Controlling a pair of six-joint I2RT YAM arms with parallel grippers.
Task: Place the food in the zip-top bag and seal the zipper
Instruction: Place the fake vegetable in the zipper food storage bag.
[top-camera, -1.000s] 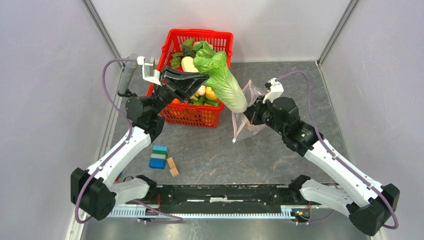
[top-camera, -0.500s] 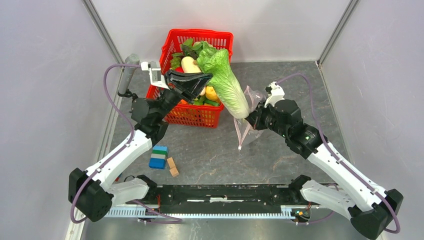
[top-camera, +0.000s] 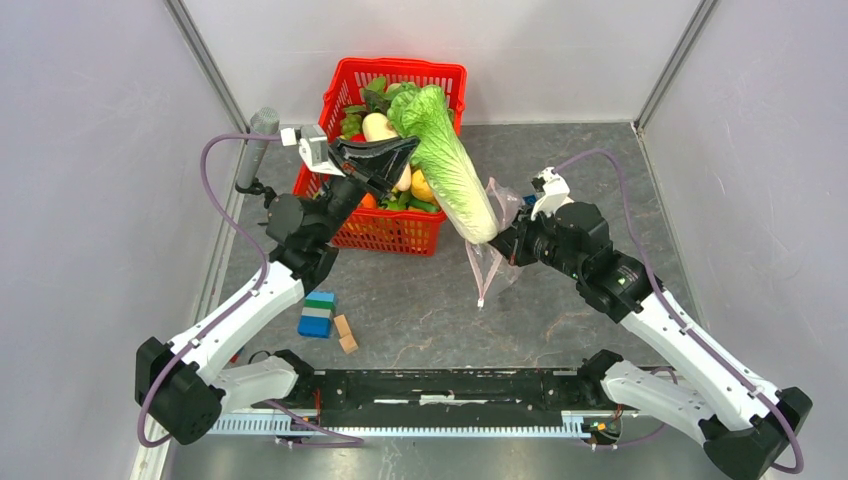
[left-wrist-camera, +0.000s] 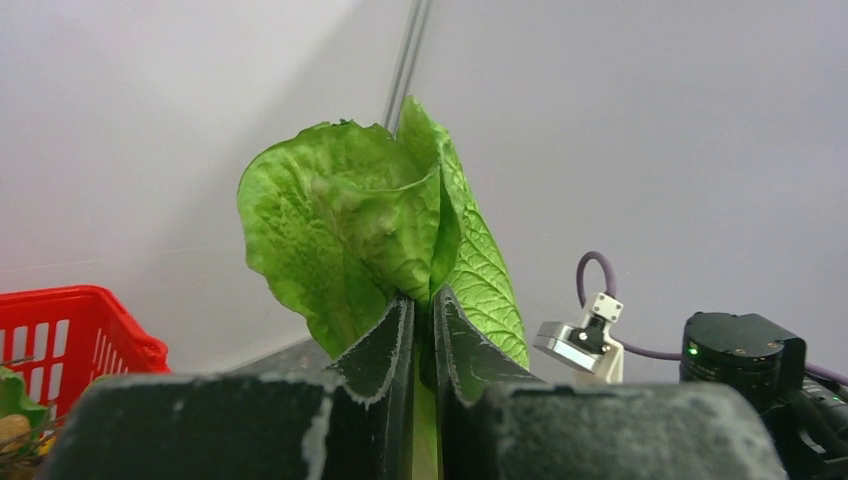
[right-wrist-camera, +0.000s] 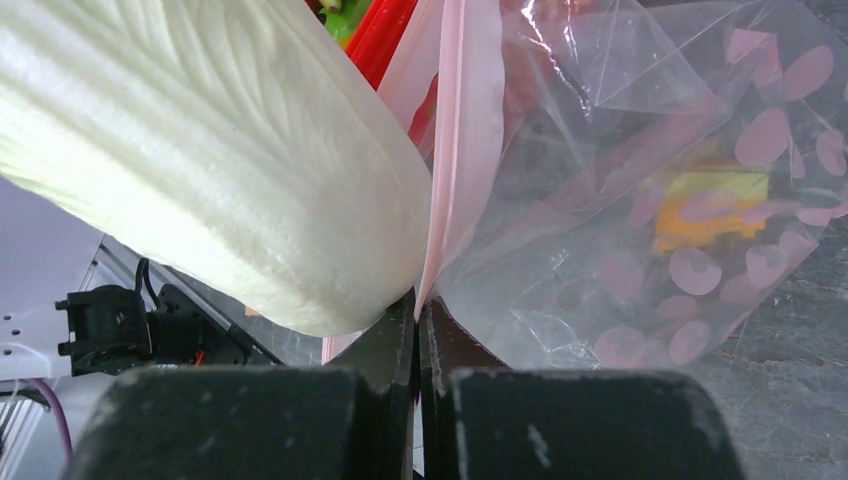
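One green-white napa cabbage (top-camera: 447, 170) clamped in left pincer (left-wrist-camera: 421, 305), right pincer (right-wrist-camera: 417, 315) closed on pink zipper (right-wrist-camera: 463, 130) of dotted clear bag (right-wrist-camera: 640, 200)

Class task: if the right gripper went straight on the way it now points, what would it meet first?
Probably the napa cabbage, its white base just beyond the right gripper, beside the zip-top bag it pinches; depth is unclear.

The plastic bag (right-wrist-camera: 640, 150) looks glossy (and crinkly), the cabbage (right-wrist-camera: 220, 160) matt.
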